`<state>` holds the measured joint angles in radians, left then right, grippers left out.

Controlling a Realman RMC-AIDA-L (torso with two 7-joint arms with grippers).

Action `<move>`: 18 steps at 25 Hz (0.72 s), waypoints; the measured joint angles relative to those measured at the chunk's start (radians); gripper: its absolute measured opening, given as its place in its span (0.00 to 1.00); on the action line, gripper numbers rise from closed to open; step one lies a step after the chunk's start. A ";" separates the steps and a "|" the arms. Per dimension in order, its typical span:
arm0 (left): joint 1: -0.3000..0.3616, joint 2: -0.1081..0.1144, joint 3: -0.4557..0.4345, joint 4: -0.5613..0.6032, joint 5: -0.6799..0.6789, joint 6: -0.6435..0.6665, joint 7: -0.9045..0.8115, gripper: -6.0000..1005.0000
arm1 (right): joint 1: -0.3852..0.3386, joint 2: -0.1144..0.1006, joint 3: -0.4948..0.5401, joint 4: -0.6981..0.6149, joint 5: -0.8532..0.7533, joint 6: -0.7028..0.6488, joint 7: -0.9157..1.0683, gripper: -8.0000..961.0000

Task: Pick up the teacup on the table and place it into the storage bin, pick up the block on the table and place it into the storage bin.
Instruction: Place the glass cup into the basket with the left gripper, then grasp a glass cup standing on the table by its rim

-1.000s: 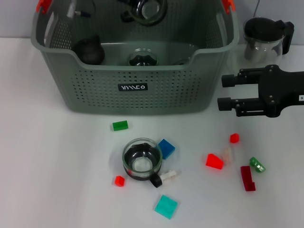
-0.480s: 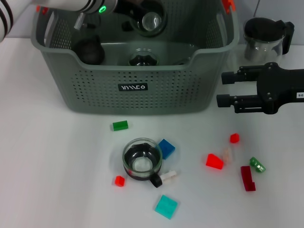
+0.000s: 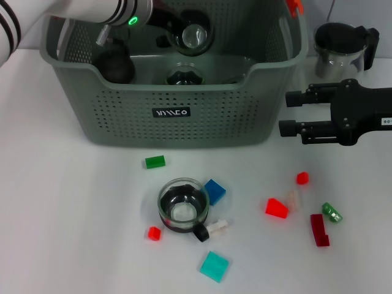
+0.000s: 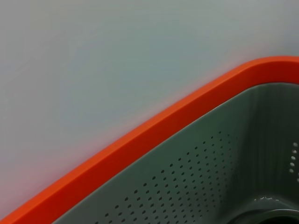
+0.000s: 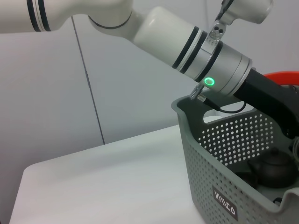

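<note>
While the left arm point(image 3: 92, 12) is reached over the far left corner of the bin point(image 3: 177, 113), its gripper is hidden inside, so whether its fingers are apart or together cannot be told; a glass cup point(image 3: 195, 32) is seen just past the arm's black end, above the bin's inside, but no grip on it can be made out. The right gripper point(image 3: 293, 114) is held just right of the bin, above the table point(image 3: 73, 208), with its two black fingers parted and nothing between them. A teacup point(image 3: 182, 207) is seen upright on the table near the bin's front, with a blue block point(image 3: 214, 191) touching its right side and a white piece point(image 3: 217, 227) by its handle. A green block point(image 3: 154, 162) lies nearer the bin, and a small red block point(image 3: 154, 233) and a teal block point(image 3: 214, 266) lie nearer the front edge. More red, green and pale pieces are scattered to the right. A teapot point(image 3: 343, 49) stands at the far right.
</note>
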<state>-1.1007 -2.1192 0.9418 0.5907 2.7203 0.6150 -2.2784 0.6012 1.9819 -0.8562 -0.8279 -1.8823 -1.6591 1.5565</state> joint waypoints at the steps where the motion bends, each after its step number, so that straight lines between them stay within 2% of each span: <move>1: 0.000 0.000 0.000 0.000 0.001 0.000 0.000 0.06 | 0.000 0.000 0.000 0.002 0.000 0.000 -0.003 0.74; 12: 0.008 -0.001 -0.001 0.005 0.004 -0.001 -0.009 0.12 | -0.001 0.000 0.000 0.012 0.000 0.008 -0.013 0.74; 18: 0.011 0.001 -0.005 0.032 0.004 0.020 -0.032 0.36 | -0.006 0.000 0.001 0.012 0.000 0.008 -0.016 0.74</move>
<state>-1.0892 -2.1185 0.9365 0.6223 2.7239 0.6348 -2.3101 0.5956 1.9819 -0.8551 -0.8158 -1.8822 -1.6512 1.5405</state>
